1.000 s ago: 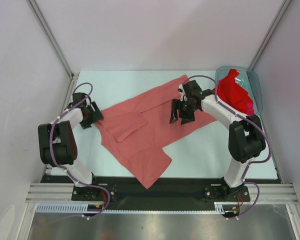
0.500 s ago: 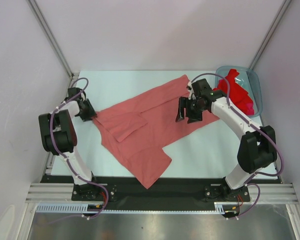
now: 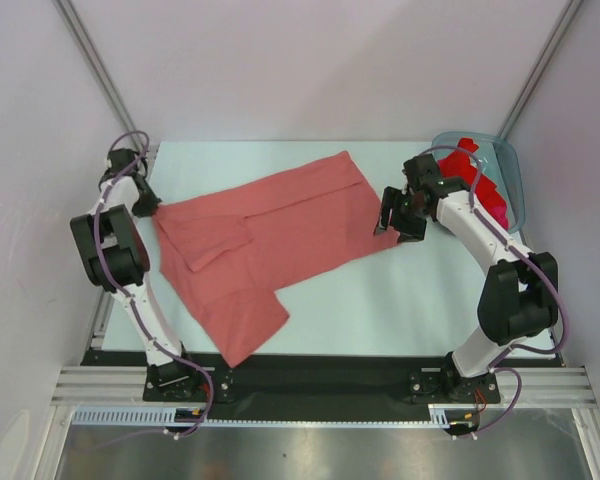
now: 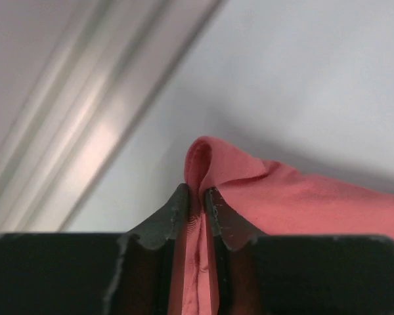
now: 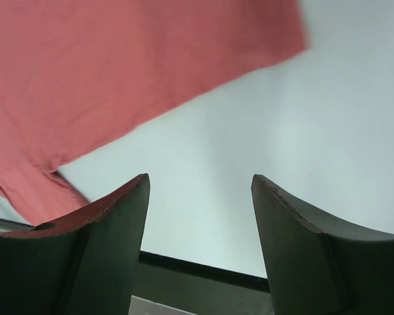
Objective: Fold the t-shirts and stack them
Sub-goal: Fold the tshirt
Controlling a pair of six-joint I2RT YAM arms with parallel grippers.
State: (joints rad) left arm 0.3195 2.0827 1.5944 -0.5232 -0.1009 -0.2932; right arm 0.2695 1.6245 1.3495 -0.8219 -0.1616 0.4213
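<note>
- Top external: above the near edge, looking down over the whole table (image 3: 400, 290).
- Left wrist: close-up at the left edge.
- Right wrist: low, facing the near edge; all share the salmon-pink t-shirt (image 3: 280, 220).

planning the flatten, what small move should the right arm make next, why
Probably ease the open right jaws onto the right edge of the salmon-pink cloth t-shirt and close: the left jaws pinch its left edge, while the right ones frame only bare pale table.

Bright, even light; blurred wrist backgrounds
</note>
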